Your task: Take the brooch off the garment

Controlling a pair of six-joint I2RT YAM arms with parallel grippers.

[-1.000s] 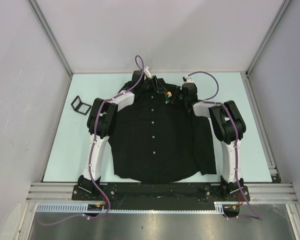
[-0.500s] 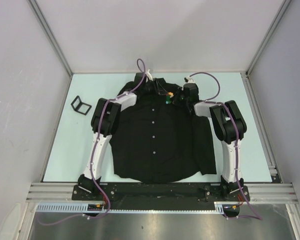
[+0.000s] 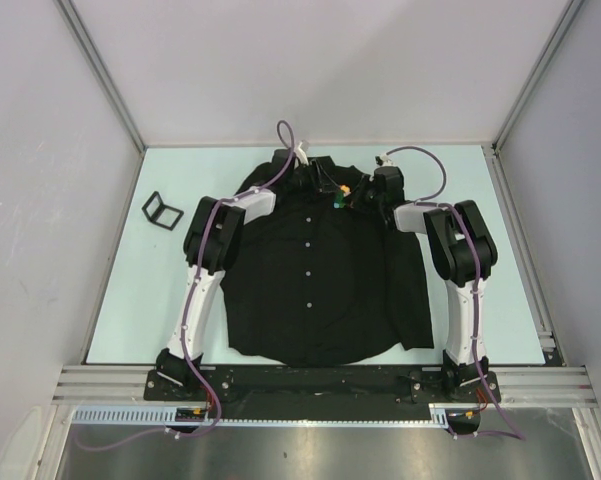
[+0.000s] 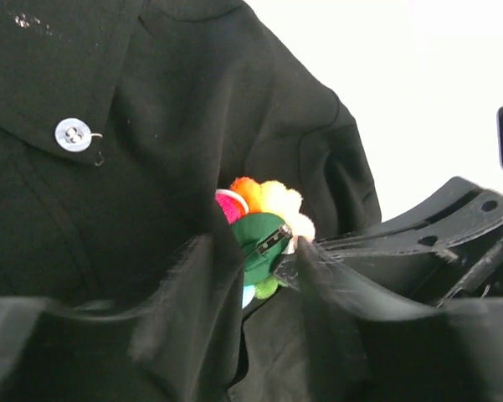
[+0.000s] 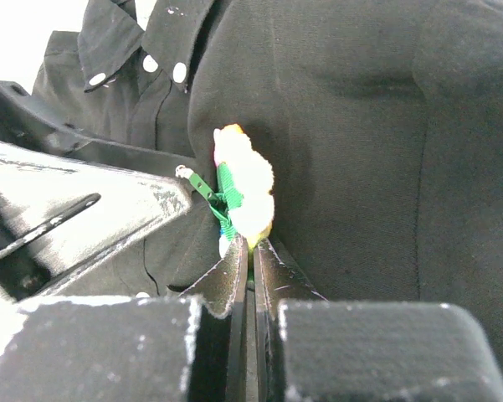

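The black garment (image 3: 310,290) lies flat on the table, collar at the far end. The brooch (image 3: 345,193) sits right of the collar, with colourful petals and a green back with a metal pin (image 4: 264,226). My right gripper (image 5: 252,244) is shut on the brooch's lower edge (image 5: 247,193), and the brooch stands on edge against the cloth. My left gripper (image 4: 259,260) is open, its fingers (image 4: 192,318) resting on the garment either side of a fold, tips right at the brooch. In the top view both grippers meet at the brooch.
A small black folded frame (image 3: 160,208) lies on the table left of the shirt. White collar buttons (image 5: 163,67) show nearby. Grey walls enclose the table on three sides.
My right gripper has shifted slightly right and away with the brooch in it. My left gripper has come down a little.
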